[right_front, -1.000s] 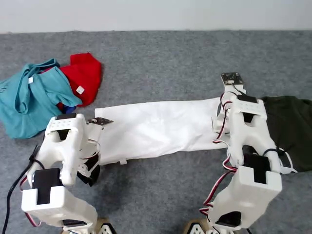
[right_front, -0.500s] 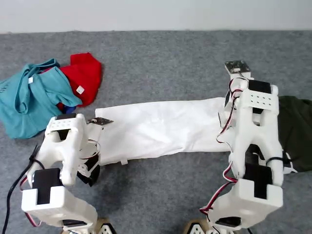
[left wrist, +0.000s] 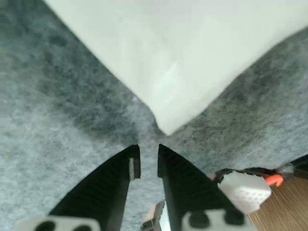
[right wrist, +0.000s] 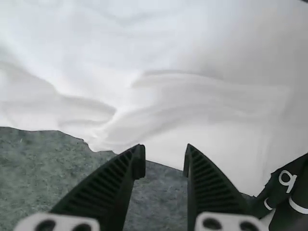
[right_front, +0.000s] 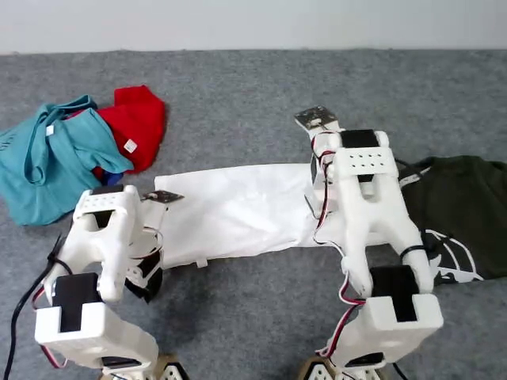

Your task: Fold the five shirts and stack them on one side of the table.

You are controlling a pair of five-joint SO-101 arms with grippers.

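Working, by the look of it, on the crosswise fold of the long white cloth shirt, laid as a lengthwise strip across the middle of the grey felt-like tabletop. Hovering over its right end with the right tool, parted, white cloth just past the tips and nothing plainly pinched. Resting the left tool at the strip's lower left corner, all but closed on nothing, just short of the cloth.

Next, probably: closing on the right end, carrying it leftward over the strip, then setting the packet with the dark green printed shirt at the right edge, likely the start of the stack. Leaving the crumpled teal shirt and red shirt, heaped at the upper left, for later.

Against a second ago: swung leftward with the right arm, off the green cloth and inward over the white strip, baring more green; drawn in at the strip's right end; unmoved on the left side.
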